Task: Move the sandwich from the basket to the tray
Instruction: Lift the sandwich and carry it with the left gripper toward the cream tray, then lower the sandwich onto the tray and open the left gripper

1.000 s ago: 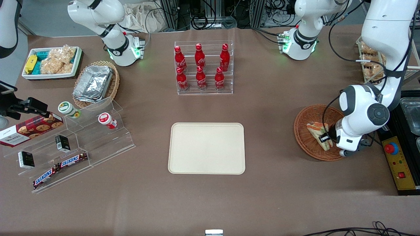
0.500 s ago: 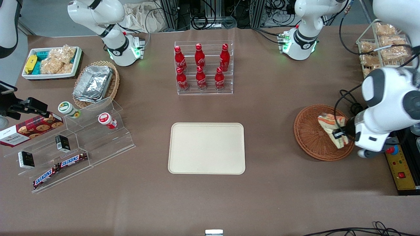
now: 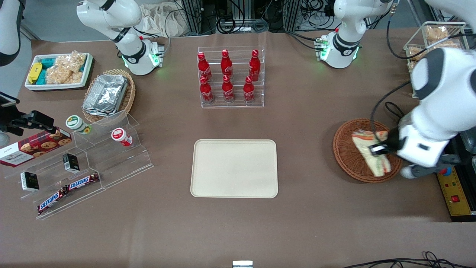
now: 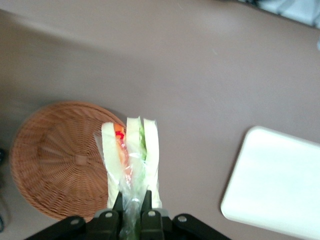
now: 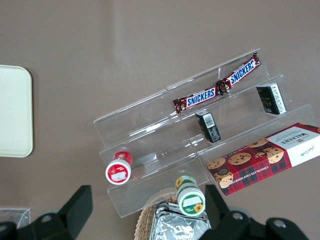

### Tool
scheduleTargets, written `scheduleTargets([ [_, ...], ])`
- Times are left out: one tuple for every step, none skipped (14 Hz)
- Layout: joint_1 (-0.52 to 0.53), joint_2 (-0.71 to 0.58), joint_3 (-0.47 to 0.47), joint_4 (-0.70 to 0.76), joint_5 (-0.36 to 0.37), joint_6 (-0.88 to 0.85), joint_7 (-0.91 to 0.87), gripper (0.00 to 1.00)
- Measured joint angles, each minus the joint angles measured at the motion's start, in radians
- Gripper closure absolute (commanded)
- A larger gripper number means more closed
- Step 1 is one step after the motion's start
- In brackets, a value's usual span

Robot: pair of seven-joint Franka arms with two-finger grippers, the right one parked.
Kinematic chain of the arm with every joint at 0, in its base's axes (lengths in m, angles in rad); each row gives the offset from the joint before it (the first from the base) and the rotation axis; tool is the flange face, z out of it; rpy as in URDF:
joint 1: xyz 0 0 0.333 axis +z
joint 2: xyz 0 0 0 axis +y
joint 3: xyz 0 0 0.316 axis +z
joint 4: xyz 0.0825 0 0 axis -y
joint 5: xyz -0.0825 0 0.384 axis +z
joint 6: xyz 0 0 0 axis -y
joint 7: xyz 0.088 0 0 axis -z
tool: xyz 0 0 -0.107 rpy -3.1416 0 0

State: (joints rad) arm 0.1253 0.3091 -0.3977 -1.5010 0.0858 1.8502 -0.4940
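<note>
The sandwich (image 3: 372, 150) is clamped in the pincer (image 3: 376, 149), fingers pinched tight on its wrapped edge. In the wrist shot you can see the sandwich (image 4: 131, 162) sticking straight out from the pincer (image 4: 132, 212), bread slices edge-on with the orange, red and green filling between them, clear wrap bunched up at the black fingers (image 4: 118, 202). It's lifted off the wicker and hangs above the basket (image 3: 349, 150), over the rim on the tray side. From the wrist camera the basket (image 4: 55, 160) has nothing lying in it, just bare weave.

The tray (image 3: 234, 168) sits flat in the middle of the brown surface, well apart from the basket, nothing on it. Two rounded corners of the tray (image 4: 275, 185) show in the wrist view too.

Farther from the front camera than the tray there's a clear rack of red cola bottles (image 3: 227, 76). Toward the parked arm's end: a stepped acrylic shelf (image 3: 89, 163) with Snickers bars (image 3: 68, 188), a tan basket of foil trays (image 3: 108, 95), and a white bin of snacks (image 3: 59, 70).
</note>
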Motion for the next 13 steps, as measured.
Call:
scheduleTargets([
  [-0.054,0.037,-0.005,0.000,0.011,0.033,-0.001,1.00],
  [-0.113,0.079,-0.007,0.000,0.028,0.074,-0.007,1.00],
  [-0.168,0.123,-0.008,0.000,0.044,0.116,-0.015,1.00],
  [-0.216,0.168,-0.008,0.000,0.058,0.157,-0.023,1.00],
  [-0.256,0.211,-0.009,0.000,0.071,0.200,-0.026,1.00],
  [-0.293,0.252,-0.009,0.001,0.077,0.244,-0.026,1.00],
  [-0.325,0.288,-0.009,0.002,0.079,0.285,-0.026,1.00],
  [-0.349,0.321,-0.008,0.003,0.079,0.326,-0.026,1.00],
  [-0.366,0.352,-0.008,0.004,0.080,0.360,-0.026,1.00],
  [-0.378,0.382,-0.007,0.005,0.080,0.384,-0.024,1.00],
  [-0.388,0.412,-0.007,0.005,0.080,0.400,-0.021,1.00],
  [-0.397,0.440,-0.007,0.007,0.080,0.412,-0.020,0.98],
  [-0.404,0.465,-0.007,0.010,0.081,0.422,-0.019,0.88],
])
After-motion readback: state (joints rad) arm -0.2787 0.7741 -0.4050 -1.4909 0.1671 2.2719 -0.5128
